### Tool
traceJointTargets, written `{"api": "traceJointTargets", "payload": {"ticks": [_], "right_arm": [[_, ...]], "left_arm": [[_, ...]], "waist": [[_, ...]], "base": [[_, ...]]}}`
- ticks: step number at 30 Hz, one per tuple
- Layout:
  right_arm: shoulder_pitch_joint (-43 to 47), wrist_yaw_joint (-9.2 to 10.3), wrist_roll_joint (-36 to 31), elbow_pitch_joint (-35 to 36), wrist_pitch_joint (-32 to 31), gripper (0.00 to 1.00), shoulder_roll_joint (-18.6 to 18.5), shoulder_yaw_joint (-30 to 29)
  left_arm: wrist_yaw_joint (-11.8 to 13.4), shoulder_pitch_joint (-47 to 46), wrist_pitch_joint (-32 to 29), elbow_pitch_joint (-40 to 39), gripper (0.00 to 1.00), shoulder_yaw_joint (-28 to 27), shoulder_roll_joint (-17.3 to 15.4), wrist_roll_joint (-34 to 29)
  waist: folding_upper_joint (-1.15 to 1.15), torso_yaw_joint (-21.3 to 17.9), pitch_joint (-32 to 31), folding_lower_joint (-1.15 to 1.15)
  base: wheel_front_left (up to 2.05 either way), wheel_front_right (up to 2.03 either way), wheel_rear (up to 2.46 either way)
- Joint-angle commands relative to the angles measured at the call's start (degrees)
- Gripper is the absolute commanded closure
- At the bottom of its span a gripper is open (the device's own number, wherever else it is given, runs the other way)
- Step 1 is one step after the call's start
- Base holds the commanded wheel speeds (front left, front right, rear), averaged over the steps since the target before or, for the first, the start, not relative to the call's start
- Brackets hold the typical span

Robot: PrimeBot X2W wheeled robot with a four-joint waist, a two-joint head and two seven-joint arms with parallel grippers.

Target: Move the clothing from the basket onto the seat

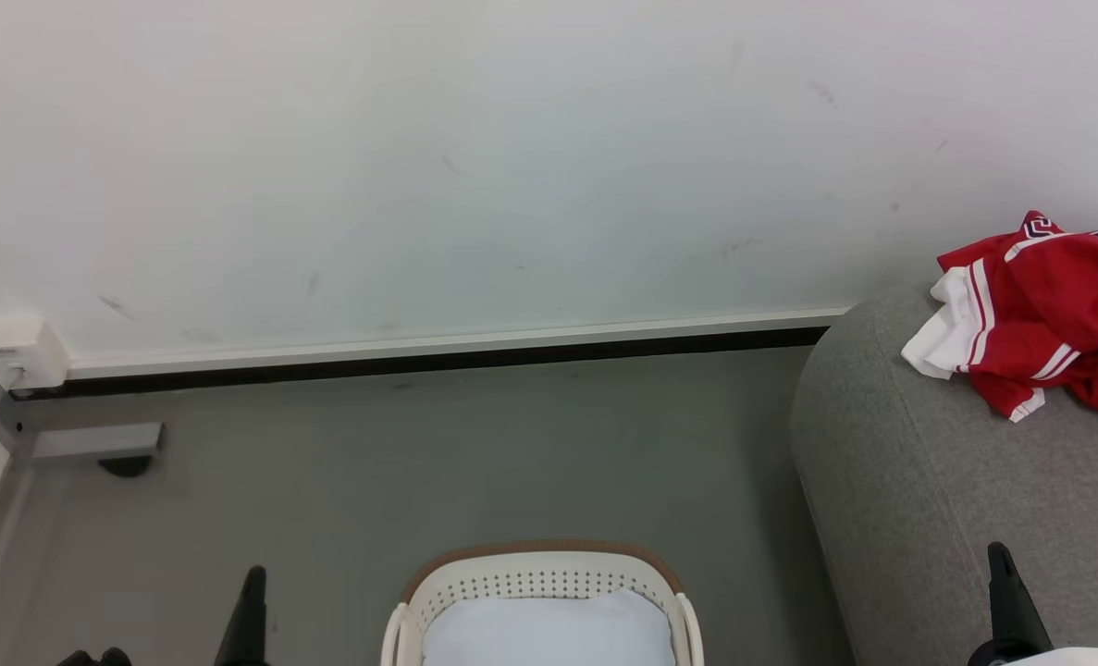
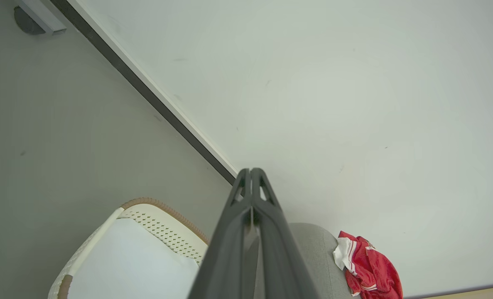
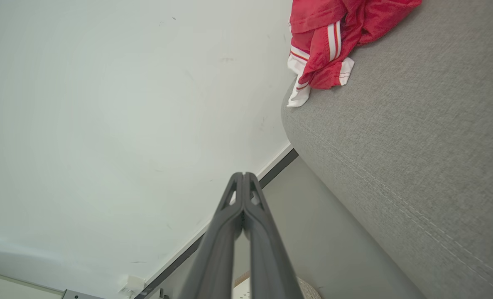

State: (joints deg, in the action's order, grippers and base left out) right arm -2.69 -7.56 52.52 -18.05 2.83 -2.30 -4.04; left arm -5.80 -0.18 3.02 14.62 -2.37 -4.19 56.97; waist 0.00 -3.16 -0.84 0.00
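The red jersey (image 1: 1048,314) with white stripes lies crumpled on the grey sofa (image 1: 937,499) at the right, near its rounded edge; the left wrist view shows the jersey (image 2: 369,270) and the right wrist view shows the jersey (image 3: 333,37) on the sofa (image 3: 416,145). The cream basket (image 1: 539,578) with a brown rim stands on the floor at bottom centre, holding only a plain pale cloth (image 1: 549,634). My left gripper (image 1: 252,592) is at the lower left, shut and empty, also seen as the left gripper (image 2: 251,172). My right gripper (image 1: 1002,564) is over the sofa's front, shut and empty, as the right gripper (image 3: 243,176) confirms.
A white wall (image 1: 511,166) with a dark baseboard (image 1: 419,359) runs behind the grey floor (image 1: 419,462). A white socket box (image 1: 17,356) and a grey bracket (image 1: 95,442) sit at the left corner.
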Motion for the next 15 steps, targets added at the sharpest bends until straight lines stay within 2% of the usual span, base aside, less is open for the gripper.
{"api": "traceJointTargets", "payload": {"ticks": [1, 15], "right_arm": [[-1.46, 0.06, 1.98, 1.03, -0.43, 1.00, -0.58, -0.32], [-2.13, 0.07, 11.44, 1.80, -2.70, 1.00, -0.66, -0.92]], "left_arm": [[-0.32, -1.33, -0.46, -0.64, 1.00, -0.46, -0.04, 1.99], [-0.73, -2.60, -2.75, -0.66, 1.00, -1.45, 0.28, 10.30]], "waist": [[0.00, 0.07, 0.02, 0.00], [0.00, 0.67, 0.21, 0.00]], "base": [[0.00, 0.00, 0.00], [0.00, 0.00, 0.00]]}}
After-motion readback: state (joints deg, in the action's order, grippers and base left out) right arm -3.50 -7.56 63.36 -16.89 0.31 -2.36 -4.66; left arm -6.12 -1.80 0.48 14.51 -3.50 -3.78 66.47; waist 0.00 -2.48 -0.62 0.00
